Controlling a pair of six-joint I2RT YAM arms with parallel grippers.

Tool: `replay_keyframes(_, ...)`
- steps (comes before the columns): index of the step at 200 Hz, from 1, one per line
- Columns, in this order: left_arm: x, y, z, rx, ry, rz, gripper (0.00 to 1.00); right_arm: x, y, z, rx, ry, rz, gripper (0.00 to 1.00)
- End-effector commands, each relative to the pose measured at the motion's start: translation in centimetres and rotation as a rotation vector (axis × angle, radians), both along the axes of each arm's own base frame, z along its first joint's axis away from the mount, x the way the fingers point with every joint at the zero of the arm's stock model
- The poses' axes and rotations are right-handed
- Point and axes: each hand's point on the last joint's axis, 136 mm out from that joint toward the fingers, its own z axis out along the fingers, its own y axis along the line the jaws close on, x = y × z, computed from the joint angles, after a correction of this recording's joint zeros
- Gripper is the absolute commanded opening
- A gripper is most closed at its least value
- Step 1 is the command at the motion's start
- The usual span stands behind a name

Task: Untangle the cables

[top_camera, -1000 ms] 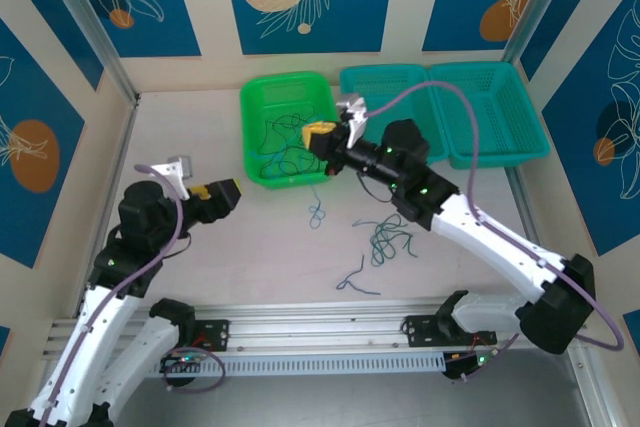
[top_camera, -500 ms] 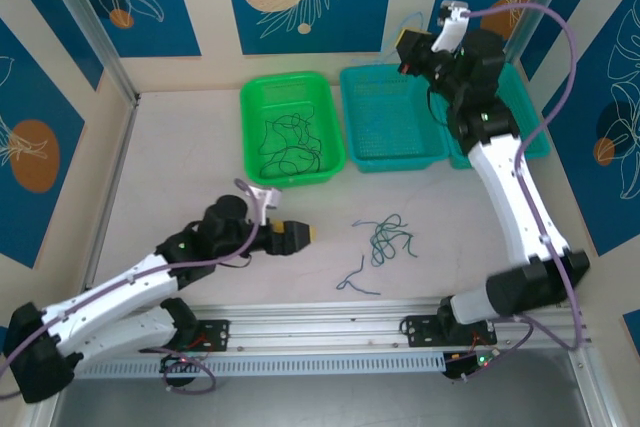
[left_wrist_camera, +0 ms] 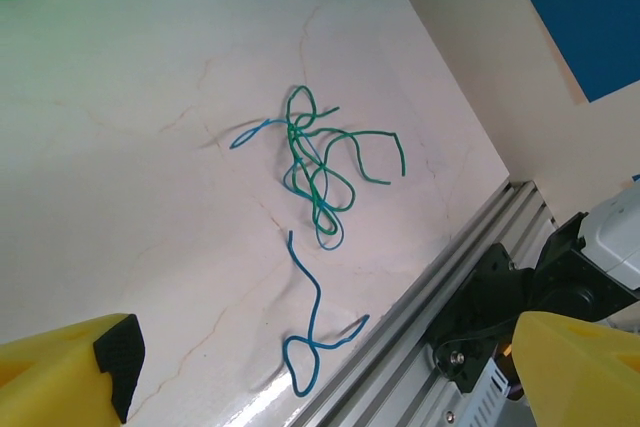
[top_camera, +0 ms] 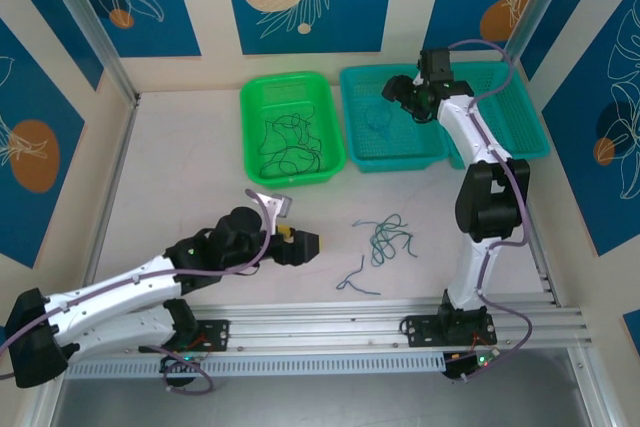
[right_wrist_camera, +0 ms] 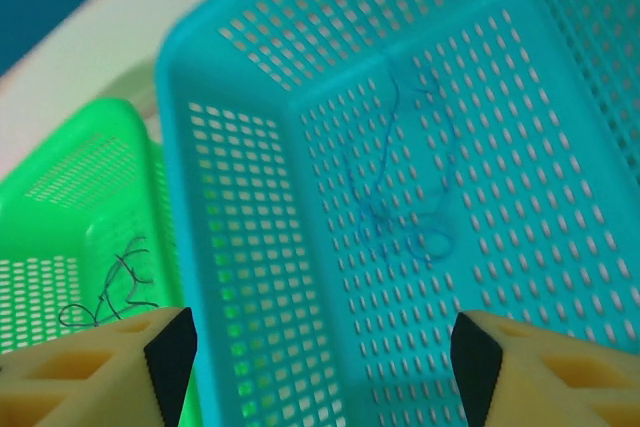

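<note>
From above, the left arm lies low across the worktop [top_camera: 180, 167], its left tool [top_camera: 312, 245] aimed right at the teal-green and blue tangle of cables [top_camera: 388, 239], while the right arm rears upright with its right tool [top_camera: 393, 89] over the far teal basket [top_camera: 400, 161]. At the left wrist, the fingers [left_wrist_camera: 60, 367] are spread and empty, with the tangle and a loose blue strand [left_wrist_camera: 312, 317] ahead. At the right wrist, the fingers [right_wrist_camera: 80, 367] are spread and empty above a blue cable [right_wrist_camera: 385, 197] lying in the basket.

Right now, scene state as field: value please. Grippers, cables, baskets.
left gripper: open, empty, pointing toward the tangle
right gripper: open, empty, above the middle teal basket
tangle: teal-green and blue strands, on the table
loose blue strand: on the table beside the tangle, on its near side
blue strand in basket: lying on the middle teal basket's floor
green basket: holds black cables
</note>
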Motion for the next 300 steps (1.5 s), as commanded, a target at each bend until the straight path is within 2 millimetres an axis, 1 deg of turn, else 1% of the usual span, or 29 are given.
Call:
replay_keyframes(1,0.2,0.3,1.5,0.011,-0.06,0.009,0.95,-1.6,-0.4,5.6,0.04,-0.078,-0.019,0.7)
replay_keyframes(17,0.3,0.3,1.6,0.009,-0.069,0.009,0.95,-3.4,0.2,7.6,0.062,-0.119,0.023,0.7)
replay_keyframes(24,0.4,0.2,1.7,0.008,-0.072,0.008,0.95,-4.6,0.4,8.6,0.071,-0.142,0.033,0.7)
replay_keyframes(29,0.4,0.2,1.7,0.009,-0.075,0.008,0.95,-5.3,0.5,8.9,0.075,-0.151,0.042,0.7)
replay_keyframes(33,0.5,0.2,1.8,0.011,-0.08,0.008,0.96,-6.4,0.7,9.7,0.082,-0.173,0.051,0.7)
replay_keyframes(35,0.5,0.2,1.8,0.014,-0.084,0.008,0.95,-6.5,0.7,9.6,0.084,-0.172,0.052,0.7)
replay_keyframes(43,0.6,0.4,1.7,0.029,-0.098,0.008,0.96,-8.9,1.2,10.6,0.1,-0.202,0.074,0.69)
replay_keyframes(44,0.6,0.4,1.7,0.031,-0.1,0.008,0.96,-8.9,1.2,10.6,0.1,-0.202,0.074,0.69)
replay_keyframes(53,0.8,0.8,1.6,0.06,-0.121,0.019,0.96,-11.5,1.7,11.2,0.116,-0.224,0.098,0.69)
replay_keyframes(60,1.0,1.2,1.6,0.087,-0.14,0.026,0.96,-13.7,2.3,11.4,0.124,-0.236,0.126,0.69)
replay_keyframes(62,1.1,1.4,1.5,0.094,-0.147,0.028,0.96,-14.1,2.4,11.1,0.125,-0.231,0.132,0.68)
replay_keyframes(66,1.2,1.6,1.5,0.109,-0.158,0.031,0.96,-15.6,2.7,11.4,0.129,-0.245,0.148,0.68)
replay_keyframes(73,1.3,1.9,1.4,0.131,-0.177,0.032,0.97,-18.0,3.3,11.2,0.133,-0.251,0.176,0.68)
replay_keyframes(85,1.4,2.4,1.4,0.167,-0.214,0.031,0.97,-21.9,4.4,10.1,0.134,-0.25,0.23,0.67)
replay_keyframes(86,1.4,2.4,1.4,0.169,-0.217,0.03,0.97,-22.5,4.6,9.9,0.134,-0.25,0.238,0.67)
replay_keyframes(90,1.5,2.6,1.4,0.179,-0.227,0.031,0.97,-23.3,4.7,9.4,0.133,-0.244,0.246,0.66)
replay_keyframes(98,1.5,3.0,1.2,0.197,-0.247,0.031,0.97,-25.7,5.4,8.5,0.133,-0.238,0.278,0.66)
replay_keyframes(110,1.6,3.5,1.1,0.22,-0.272,0.034,0.98,-29.0,6.6,6.3,0.129,-0.183,0.33,0.66)
replay_keyframes(116,1.6,3.8,1.0,0.23,-0.28,0.038,0.98,-30.3,6.6,5.0,0.124,-0.14,0.327,0.66)
replay_keyframes(130,1.8,4.3,0.7,0.248,-0.289,0.058,0.98,-33.3,7.6,1.6,0.13,-0.021,0.357,0.64)
replay_keyframes(145,1.9,4.6,0.2,0.263,-0.292,0.065,0.98,-36.3,9.5,-2.0,0.148,0.136,0.409,0.63)
replay_keyframes(161,2.0,4.6,-0.1,0.271,-0.286,0.069,0.98,-38.9,11.4,-5.1,0.138,0.283,0.447,0.63)
replay_keyframes(177,2.0,4.5,-0.1,0.27,-0.285,0.067,0.98,-40.6,12.8,-7.4,0.074,0.378,0.467,0.64)
replay_keyframes(194,2.0,4.5,0.0,0.277,-0.29,0.057,0.98,-41.9,13.9,-9.4,-0.013,0.445,0.478,0.65)
replay_keyframes(219,1.8,5.0,-0.3,0.326,-0.283,0.043,0.99,-42.7,14.3,-12.3,-0.124,0.556,0.428,0.66)
replay_keyframes(253,0.7,5.3,-1.4,0.414,-0.241,-0.035,1.0,-43.3,16.3,-14.7,-0.2,0.615,0.459,0.67)
replay_keyframes(267,-0.2,4.6,-1.9,0.433,-0.209,-0.116,1.0,-43.4,16.8,-15.6,-0.217,0.623,0.465,0.67)
replay_keyframes(282,-1.7,3.3,-2.3,0.421,-0.173,-0.231,1.0,-43.2,16.7,-16.6,-0.239,0.631,0.449,0.66)
replay_keyframes(300,-3.3,2.1,-2.8,0.386,-0.138,-0.35,0.99,-43.1,16.1,-17.6,-0.268,0.635,0.431,0.58)
